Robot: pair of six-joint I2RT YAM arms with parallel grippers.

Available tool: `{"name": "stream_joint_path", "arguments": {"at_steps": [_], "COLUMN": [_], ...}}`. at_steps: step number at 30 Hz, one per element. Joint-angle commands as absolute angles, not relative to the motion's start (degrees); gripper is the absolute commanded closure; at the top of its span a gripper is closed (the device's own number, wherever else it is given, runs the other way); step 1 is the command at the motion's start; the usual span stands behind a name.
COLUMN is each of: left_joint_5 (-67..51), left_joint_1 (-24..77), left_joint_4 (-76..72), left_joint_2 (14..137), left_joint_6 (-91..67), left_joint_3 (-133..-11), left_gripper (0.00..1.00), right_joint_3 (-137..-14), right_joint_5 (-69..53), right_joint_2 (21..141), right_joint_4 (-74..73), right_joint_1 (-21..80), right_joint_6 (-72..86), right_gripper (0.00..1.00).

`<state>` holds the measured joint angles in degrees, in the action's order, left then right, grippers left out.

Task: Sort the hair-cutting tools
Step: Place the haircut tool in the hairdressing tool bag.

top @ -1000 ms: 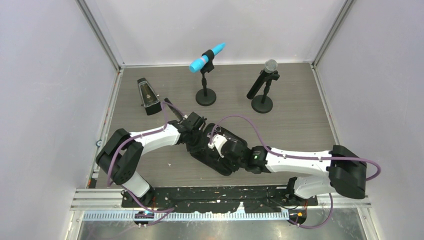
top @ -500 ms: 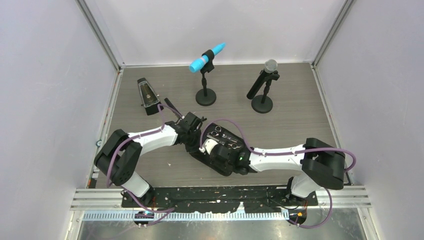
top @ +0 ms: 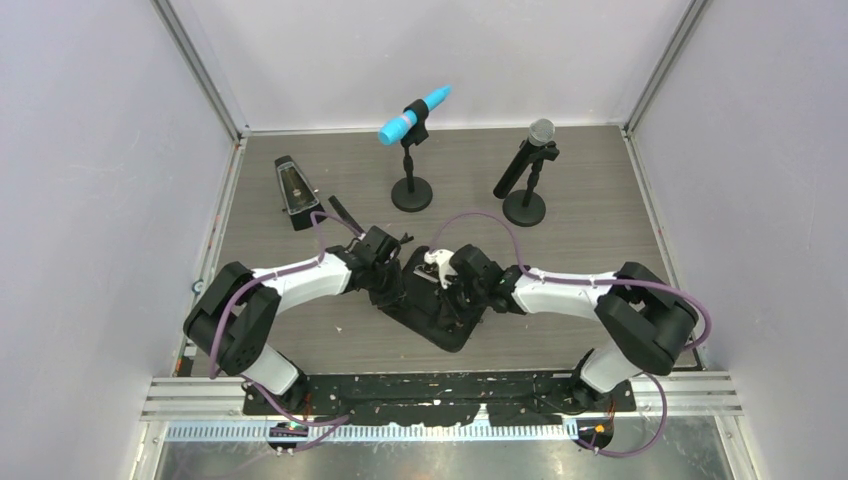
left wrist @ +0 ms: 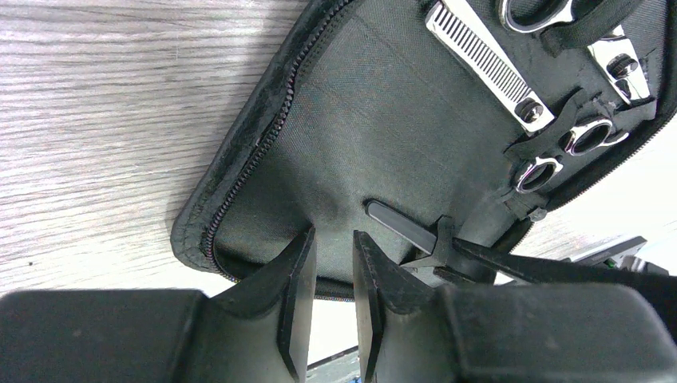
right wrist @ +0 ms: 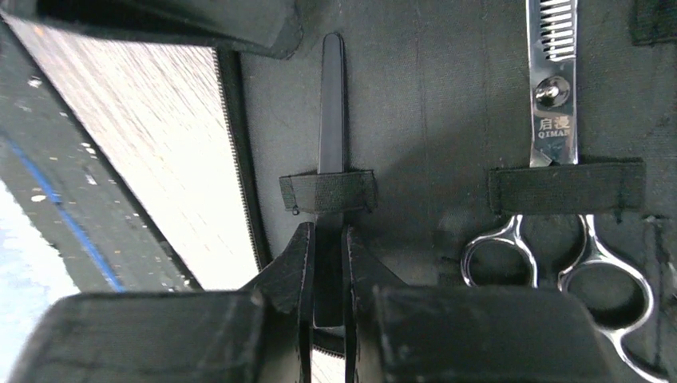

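Mid-table, towards the near side, the open zip case (top: 452, 336) is lying between the two arms, and both wrists are working over it. We are watching the right gripper (right wrist: 328, 236): its fingers are drawn almost together and are pinching the near end of a thin black hair clip (right wrist: 331, 104). The clip is lying flat on the case lining just beside the zipped rim, and it is running under a narrow elastic loop (right wrist: 328, 191). Further in from the rim, the toothed scissors (right wrist: 552, 112) are sitting under their own strap, ring handles free. The left gripper (left wrist: 334, 236) is keeping only a narrow gap between its fingers at the case's rim, and we are reading that as a pinch on the fabric, though the contact itself is hidden. We are judging the step in hand as working this clip at its loop; whether it is being seated or drawn out, we cannot tell. The next move is calling for a straight slide along the clip's length, with the left arm steadying the case so the loop is not dragging.
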<state>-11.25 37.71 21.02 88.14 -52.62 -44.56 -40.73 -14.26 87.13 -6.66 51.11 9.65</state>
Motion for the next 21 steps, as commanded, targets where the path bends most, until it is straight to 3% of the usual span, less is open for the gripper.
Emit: {"name": "stream_joint_path", "arguments": {"at_steps": [1,6,14,21], "left_joint_5": [-10.3,-10.5,-10.5,-10.4], "left_joint_1": [37.9,37.6,37.2,37.1], "left_joint_4": [22.6,22.4,22.2,22.3], "left_joint_2": [88.6,88.5,88.1,87.8], "left_joint_6": [-52.6,-52.5,-52.6,-52.6], "left_joint_3": [-42.1,-41.8,-41.1,-41.0], "left_gripper": [0.74,0.74,0.74,0.74], "right_joint_3": [-38.9,-37.5,-34.8,-35.0], "right_joint_5": [-27.2,-31.6,-33.5,-26.1], "right_joint_2": [90.7,92.8,94.5,88.6], "right_joint_4": [2.8,3.3,2.9,-5.6], "right_joint_1": [45.3,39.9,34.7,34.6], "right_joint_6": [15.3,18.0,22.4,19.8], "right_gripper": [0.95,0.9,0.62,0.6]}}
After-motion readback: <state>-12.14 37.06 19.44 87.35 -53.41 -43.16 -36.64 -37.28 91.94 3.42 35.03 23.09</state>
